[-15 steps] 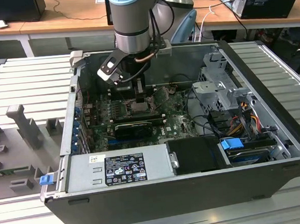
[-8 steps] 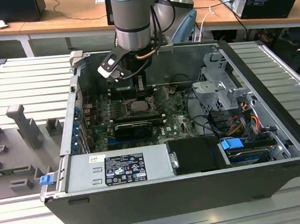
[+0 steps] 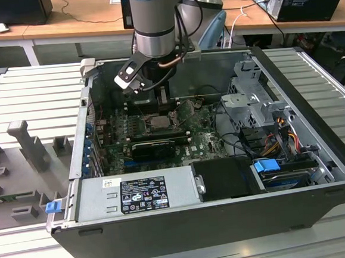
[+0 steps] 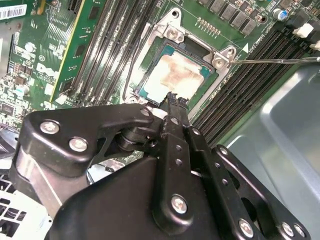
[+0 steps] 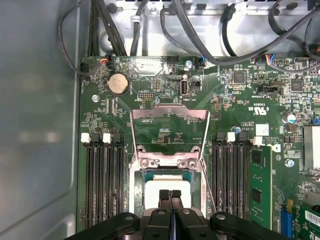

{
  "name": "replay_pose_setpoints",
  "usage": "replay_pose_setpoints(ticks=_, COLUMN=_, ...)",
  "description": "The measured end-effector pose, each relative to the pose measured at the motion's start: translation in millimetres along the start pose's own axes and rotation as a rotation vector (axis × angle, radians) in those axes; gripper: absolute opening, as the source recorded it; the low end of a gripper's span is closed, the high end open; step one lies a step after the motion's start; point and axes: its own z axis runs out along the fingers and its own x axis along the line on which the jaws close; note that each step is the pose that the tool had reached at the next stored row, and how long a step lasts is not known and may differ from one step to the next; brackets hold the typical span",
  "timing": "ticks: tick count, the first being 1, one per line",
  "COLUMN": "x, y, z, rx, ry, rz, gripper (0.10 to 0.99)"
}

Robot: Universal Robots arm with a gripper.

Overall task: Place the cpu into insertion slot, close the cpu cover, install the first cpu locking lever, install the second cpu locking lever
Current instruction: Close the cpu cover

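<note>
The gripper (image 5: 170, 194) has its two fingers pressed tight together and holds nothing. The cpu (image 4: 177, 75) lies flat in the slot (image 4: 145, 92), right under the fingertips. The cover (image 5: 170, 114) stands open just past the cpu, straight ahead of the fingers.

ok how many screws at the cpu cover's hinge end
2, at the hinge end of the cpu cover: a screw at one corner, a second screw at the other. More may hide under the gripper.

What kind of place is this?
Probably a robot lab or workshop: a robot arm reaches into an open computer case on a metal table, with cable-covered desks behind.
</note>
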Motion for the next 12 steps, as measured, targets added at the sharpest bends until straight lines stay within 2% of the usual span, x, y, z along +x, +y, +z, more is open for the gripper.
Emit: replay_pose_setpoints(ticks=12, x=1.2, y=1.7, z=-6.9, rx=0.000, ry=-0.0003, rz=0.000, gripper=0.106)
